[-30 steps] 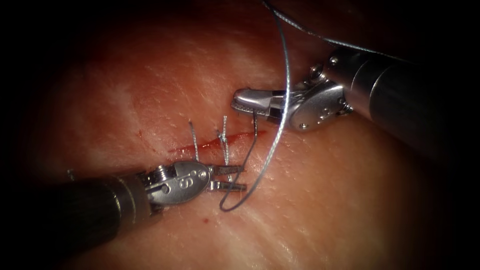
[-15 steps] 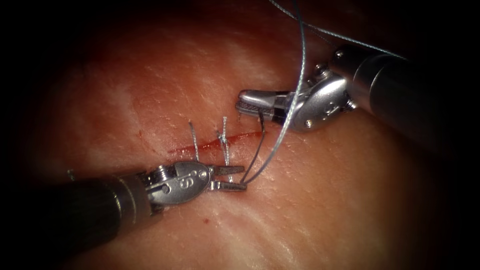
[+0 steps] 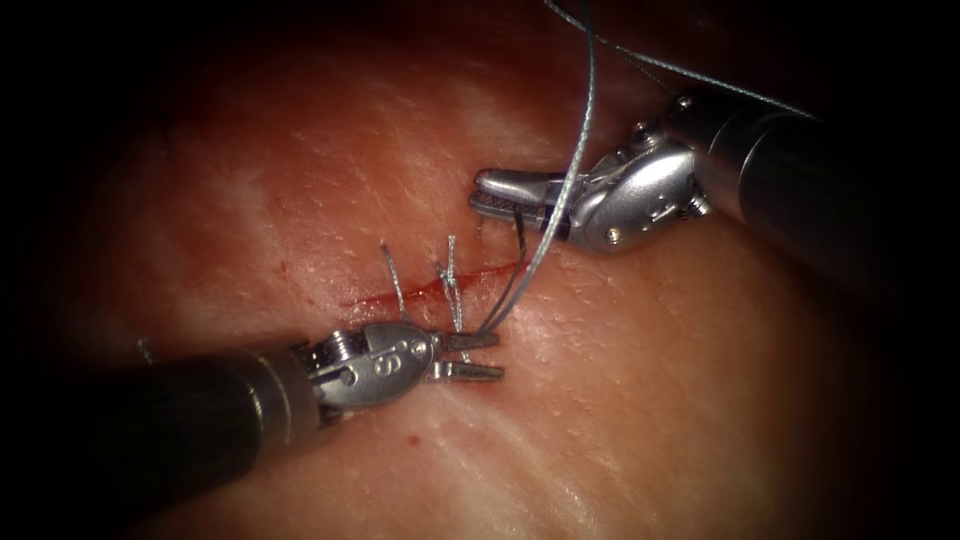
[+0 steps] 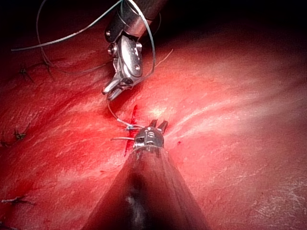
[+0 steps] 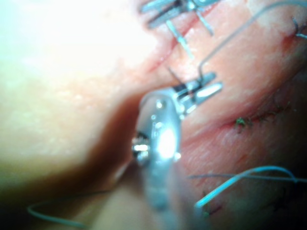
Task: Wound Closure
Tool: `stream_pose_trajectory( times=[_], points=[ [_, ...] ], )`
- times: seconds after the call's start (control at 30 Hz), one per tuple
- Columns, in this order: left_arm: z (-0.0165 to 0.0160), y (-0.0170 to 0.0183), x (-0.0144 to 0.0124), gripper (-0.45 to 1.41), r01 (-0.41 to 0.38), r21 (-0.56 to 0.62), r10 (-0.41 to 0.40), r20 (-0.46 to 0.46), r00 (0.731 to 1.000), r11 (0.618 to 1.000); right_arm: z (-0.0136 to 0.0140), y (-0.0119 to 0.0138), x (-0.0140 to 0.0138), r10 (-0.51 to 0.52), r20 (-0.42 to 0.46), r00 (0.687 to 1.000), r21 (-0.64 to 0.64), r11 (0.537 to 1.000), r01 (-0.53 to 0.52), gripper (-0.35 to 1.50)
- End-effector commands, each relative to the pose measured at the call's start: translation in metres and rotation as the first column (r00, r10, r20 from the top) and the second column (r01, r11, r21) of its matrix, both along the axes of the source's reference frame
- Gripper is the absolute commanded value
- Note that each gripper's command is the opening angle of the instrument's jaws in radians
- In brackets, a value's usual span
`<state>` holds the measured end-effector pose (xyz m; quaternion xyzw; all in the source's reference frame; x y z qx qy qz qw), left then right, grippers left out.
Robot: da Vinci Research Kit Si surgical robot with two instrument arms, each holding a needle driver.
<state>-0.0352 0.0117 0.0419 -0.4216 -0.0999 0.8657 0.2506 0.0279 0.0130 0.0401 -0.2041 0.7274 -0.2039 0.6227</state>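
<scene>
Left tool (image 3: 470, 356) is seen with jaws narrowly apart and nothing clamped. The bend of the thread (image 3: 572, 150) lies against its upper jaw, just below the cut (image 3: 400, 295), beside the cut ends of thread (image 3: 392, 275). Placement is judged to keep the strand within reach. Right tool (image 3: 505, 195) is set above the cut's right end, jaws closed on the thread's dark strand, probably to hold it off the tissue (image 3: 650, 380). Needle cannot be made out.
</scene>
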Motion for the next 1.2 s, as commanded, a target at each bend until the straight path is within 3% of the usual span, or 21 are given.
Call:
stream_pose_trajectory(
  times=[0.03, 0.33, 0.5, 0.73, 0.9, 1.2],
  points=[
    [0.0001, 0.0005, -0.0004, -0.06, 0.005, 0.003, -0.005, 0.007, 1.000, 1.000, 0.0003, 0.0008, 0.0005, 0.001, -0.002, 1.000, -0.005, 1.000, -0.001, -0.35],
    [-0.0049, 0.0036, -0.0004, -0.03, 0.174, -0.027, -0.171, 0.090, 0.981, 0.984, 0.0004, 0.0008, 0.0006, 0.002, 0.010, 1.000, 0.007, 1.000, -0.002, -0.35],
    [-0.0040, 0.0042, -0.0001, -0.06, 0.215, -0.048, -0.212, 0.064, 0.975, 0.975, 0.0003, 0.0006, 0.0007, 0.003, 0.010, 1.000, 0.010, 1.000, -0.003, -0.35],
    [0.0001, 0.0026, -0.0006, -0.06, 0.160, -0.043, -0.159, 0.019, 0.987, 0.986, 0.0002, 0.0006, 0.0011, 0.005, 0.014, 1.000, 0.018, 1.000, -0.006, -0.35],
    [0.0010, 0.0014, -0.0019, -0.06, 0.118, -0.028, -0.118, 0.022, 0.993, 0.993, 0.0002, 0.0006, 0.0012, 0.009, 0.021, 1.000, 0.027, 1.000, -0.009, -0.35],
    [0.0028, 0.0001, -0.0019, -0.06, 0.078, 0.018, -0.077, -0.034, 0.996, 0.997, 0.0000, 0.0006, 0.0013, 0.009, 0.021, 1.000, 0.028, 1.000, -0.010, -0.35]
  ],
)
